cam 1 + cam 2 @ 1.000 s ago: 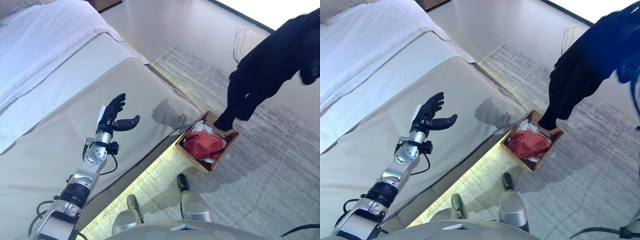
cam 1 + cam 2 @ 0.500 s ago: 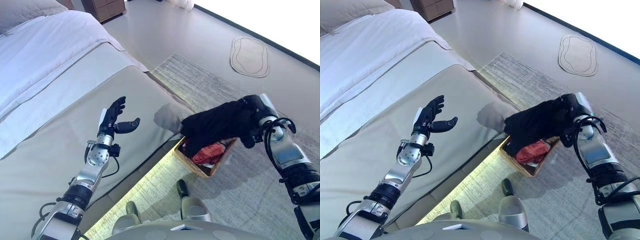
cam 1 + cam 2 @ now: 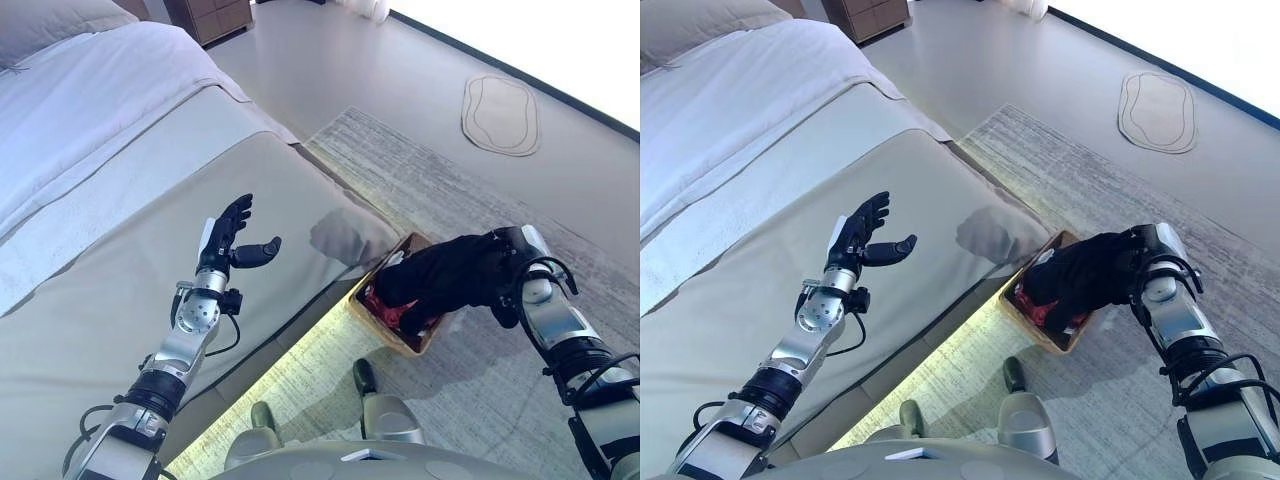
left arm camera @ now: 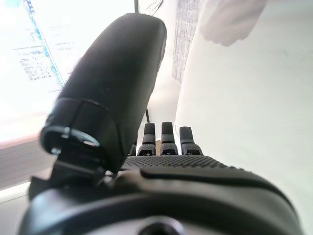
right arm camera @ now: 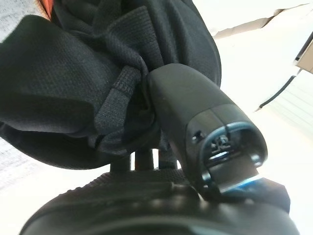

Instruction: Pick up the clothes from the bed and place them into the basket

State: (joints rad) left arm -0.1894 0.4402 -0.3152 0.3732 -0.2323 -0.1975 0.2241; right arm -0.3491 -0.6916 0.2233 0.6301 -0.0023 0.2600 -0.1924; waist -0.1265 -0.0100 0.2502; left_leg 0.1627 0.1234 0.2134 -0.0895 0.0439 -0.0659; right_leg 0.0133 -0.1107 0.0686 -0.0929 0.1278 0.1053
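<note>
Grey rug (image 3: 480, 200) beside bed (image 3: 100, 230); wooden basket (image 3: 385, 328) at bed edge. Right hand (image 3: 1145, 255) clenched on black garment (image 3: 440, 275), draped over basket atop red clothing (image 3: 388, 312). Left hand (image 3: 228, 235) spread, empty above bed. Risk: garment bulk overhangs rim, early release spills onto rug.

The bed (image 3: 120, 200) spreads under the left robot hand (image 3: 228, 235), which hangs open above its beige cover (image 3: 90, 330); beyond that robot hand lie a white sheet (image 3: 90, 100) and a pillow (image 3: 50, 18). On the floor (image 3: 340, 50), a grey rug (image 3: 440, 200) lies under the right robot hand (image 3: 1145, 262), with a wooden basket (image 3: 400, 335) on it just beside the bed's edge. A small pale mat (image 3: 500, 110) lies well beyond.
</note>
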